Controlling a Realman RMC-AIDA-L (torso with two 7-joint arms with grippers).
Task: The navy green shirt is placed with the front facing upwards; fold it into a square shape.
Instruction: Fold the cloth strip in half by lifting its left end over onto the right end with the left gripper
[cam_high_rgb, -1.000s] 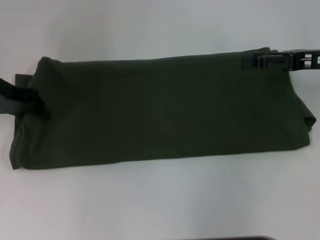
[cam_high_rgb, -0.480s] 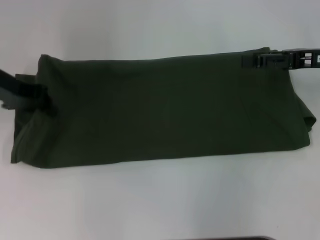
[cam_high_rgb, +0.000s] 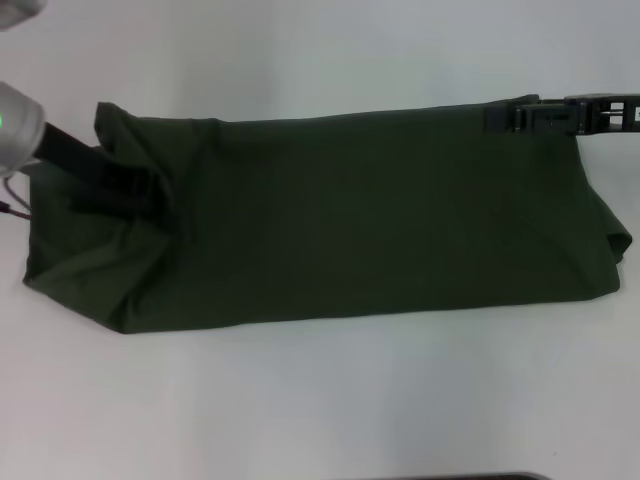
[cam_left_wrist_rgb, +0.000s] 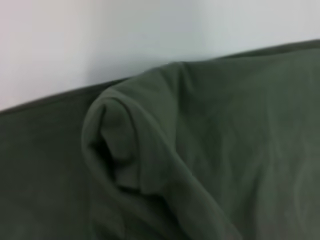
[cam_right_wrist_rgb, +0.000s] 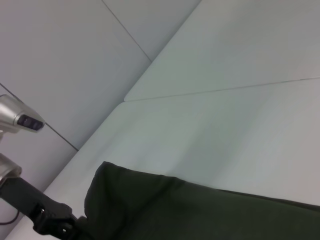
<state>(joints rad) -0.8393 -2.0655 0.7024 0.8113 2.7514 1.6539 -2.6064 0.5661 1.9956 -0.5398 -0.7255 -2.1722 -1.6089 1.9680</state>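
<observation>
1. The shirt (cam_high_rgb: 350, 215) lies as 1 long band across the white table (cam_high_rgb: 320, 400), front hidden inside the fold.
2. My left gripper (cam_high_rgb: 135, 185) is closed on the shirt's left end, and the cloth is lifted and bunched there.
3. My right gripper (cam_high_rgb: 515, 117) sits on the far right corner; I cannot tell how far it is open.
4. To fold well, I should carry the left end across toward the right, low and slow, so that the edges line up.

Head camera looks down over the whole shirt (cam_high_rgb: 350, 220); left wrist camera sits close above its lifted corner, shared with the low right wrist view.
</observation>
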